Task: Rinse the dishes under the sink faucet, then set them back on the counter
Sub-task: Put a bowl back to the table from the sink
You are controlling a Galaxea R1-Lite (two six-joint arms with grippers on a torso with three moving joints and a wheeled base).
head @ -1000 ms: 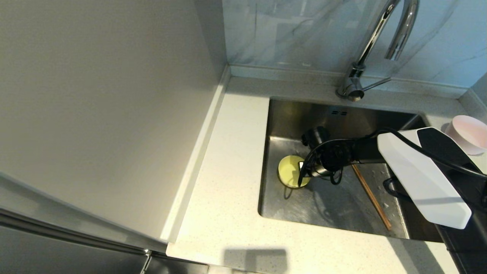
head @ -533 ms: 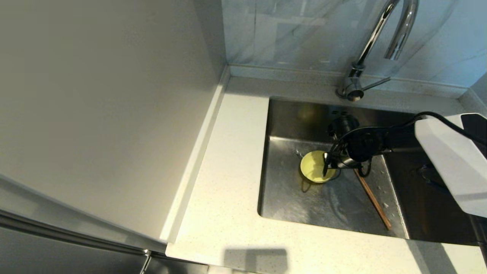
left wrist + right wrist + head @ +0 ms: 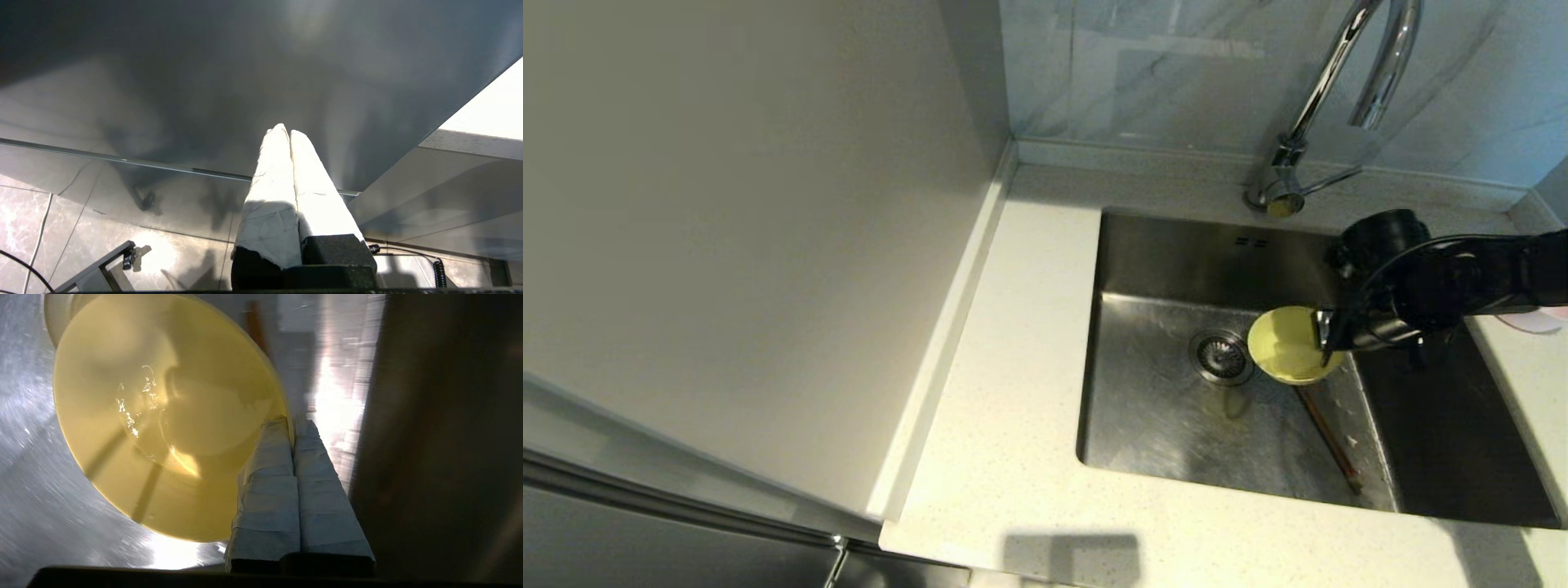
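Right gripper [image 3: 1323, 341], operator, clamps your yellow-green bowl [image 3: 1286, 345] by its rim above the sink [image 3: 1160, 425]; chopsticks [image 3: 1327, 433] lie below. Left gripper [image 3: 289, 134] sits closed, parked.

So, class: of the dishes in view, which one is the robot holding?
The yellow-green bowl, pinched by its rim in the right gripper's jaws above the sink. The chopsticks lie loose on the basin floor.

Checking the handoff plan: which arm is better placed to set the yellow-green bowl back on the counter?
Right. The right claw is already shut on the yellow-green bowl rim, over the sink beside the right-hand counter. The left claw is parked away, shut and empty.
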